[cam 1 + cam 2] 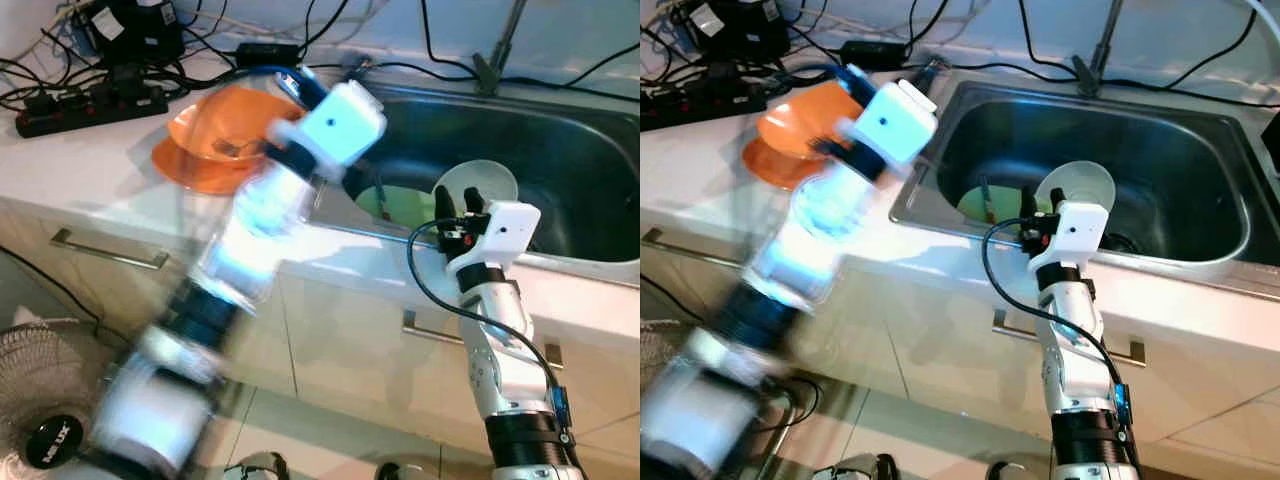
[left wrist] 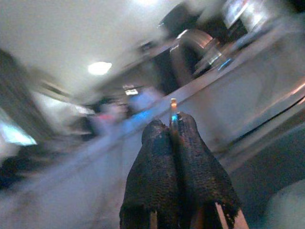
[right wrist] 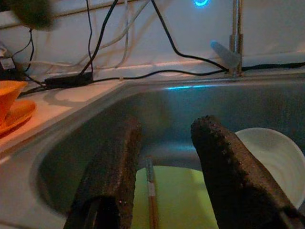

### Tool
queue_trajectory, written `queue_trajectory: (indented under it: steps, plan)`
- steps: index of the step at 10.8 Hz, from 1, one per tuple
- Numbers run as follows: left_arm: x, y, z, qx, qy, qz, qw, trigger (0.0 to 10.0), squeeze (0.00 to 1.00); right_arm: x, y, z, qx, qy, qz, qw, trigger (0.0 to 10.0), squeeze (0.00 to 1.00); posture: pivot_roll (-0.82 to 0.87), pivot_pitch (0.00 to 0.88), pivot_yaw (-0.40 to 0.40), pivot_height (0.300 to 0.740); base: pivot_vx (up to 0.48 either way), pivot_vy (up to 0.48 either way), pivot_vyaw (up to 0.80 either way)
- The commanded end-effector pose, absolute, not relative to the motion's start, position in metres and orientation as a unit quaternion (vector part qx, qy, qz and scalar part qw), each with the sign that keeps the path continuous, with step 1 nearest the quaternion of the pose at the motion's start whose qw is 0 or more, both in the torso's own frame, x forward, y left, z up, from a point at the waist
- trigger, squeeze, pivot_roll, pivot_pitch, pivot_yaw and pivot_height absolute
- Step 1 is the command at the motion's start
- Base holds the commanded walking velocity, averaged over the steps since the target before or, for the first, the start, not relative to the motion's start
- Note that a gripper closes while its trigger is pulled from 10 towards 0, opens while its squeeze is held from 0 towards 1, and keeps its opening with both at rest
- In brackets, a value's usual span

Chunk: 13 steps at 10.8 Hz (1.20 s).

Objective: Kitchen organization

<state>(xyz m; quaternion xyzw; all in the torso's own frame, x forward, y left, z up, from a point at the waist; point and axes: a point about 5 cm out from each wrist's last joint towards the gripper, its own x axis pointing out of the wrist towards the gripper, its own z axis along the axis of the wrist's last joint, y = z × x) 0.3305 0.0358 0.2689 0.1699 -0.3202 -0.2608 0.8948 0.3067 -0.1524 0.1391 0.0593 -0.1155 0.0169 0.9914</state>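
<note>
Stainless sink set in white counter, holding white bowl, lime-green plate and a chopstick-like utensil lying on the plate. Orange bowl sits on orange plate on the counter left of the sink, near black power strip and cables.

Right gripper hovers at the sink's front rim, fingers spread apart, nothing between them, aimed at the plate and utensil; white bowl just beside its outer finger. Left gripper is motion-blurred, arm raised across the counter by the orange bowl; fingers pressed together on a thin stick whose tip pokes out, likely a chopstick but too blurred to be sure.

Step judged: clearing sink items. To do it well, right gripper should drop lower into the basin, line both fingers across the utensil or bowl rim, and close only once centred; thin utensil flat on a plate is likely to slip, so approach steep. Left arm should slow before placing.

Writing: floor fan hub has white lettering, roughly "MLUX"; nothing else legible
</note>
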Motion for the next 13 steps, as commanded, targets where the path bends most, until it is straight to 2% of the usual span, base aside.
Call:
queue_trajectory:
  steps: [1,3,4,5,6,8,10,11,13]
  plan:
    - [0.324,0.035,0.278,0.100,-0.318,-0.301,0.893,10.0,0.00,0.306,-0.153,0.127,0.059,-0.089,0.011,0.994,10.0,0.00,0.02,0.037,0.045,0.740,0.000,0.000,0.00]
    - [0.311,0.027,0.277,-0.019,-0.287,-0.384,0.877,10.0,0.00,0.305,-0.152,0.128,0.048,-0.092,0.014,0.995,10.0,0.00,0.02,0.028,0.047,0.740,0.000,0.000,0.00]
    - [0.307,0.026,0.275,-0.047,-0.267,-0.415,0.869,10.0,0.00,0.306,-0.150,0.129,0.037,-0.096,0.021,0.995,10.0,0.00,0.02,0.026,0.049,0.740,0.000,0.000,0.00]
    - [0.306,0.028,0.274,-0.066,-0.254,-0.424,0.867,10.0,0.00,0.306,-0.149,0.132,0.020,-0.101,0.027,0.994,10.0,0.64,0.02,0.032,0.049,0.740,0.000,0.000,0.00]
    - [0.306,0.029,0.274,-0.073,-0.249,-0.427,0.866,10.0,0.00,0.307,-0.149,0.133,0.012,-0.103,0.028,0.994,10.0,1.00,0.02,0.033,0.049,0.740,0.000,0.000,0.00]
    - [0.307,0.032,0.267,-0.081,-0.225,-0.432,0.870,10.0,0.00,0.309,-0.150,0.145,-0.048,-0.123,0.049,0.990,10.0,1.00,0.01,0.042,0.048,0.740,0.000,0.000,0.00]
    - [0.308,0.034,0.265,-0.078,-0.216,-0.429,0.874,10.0,0.00,0.311,-0.151,0.159,-0.072,-0.145,0.051,0.985,10.0,1.00,0.01,0.046,0.049,0.740,0.000,0.000,0.00]
    - [0.309,0.035,0.264,-0.077,-0.212,-0.427,0.876,10.0,0.00,0.312,-0.151,0.167,-0.082,-0.159,0.047,0.983,10.0,0.00,0.01,0.046,0.050,0.740,0.000,0.000,0.00]
    - [0.309,0.034,0.258,-0.072,-0.196,-0.430,0.878,10.0,0.00,0.312,-0.147,0.180,-0.087,-0.181,0.051,0.978,10.0,0.00,0.01,0.049,0.051,0.740,0.000,0.000,0.00]
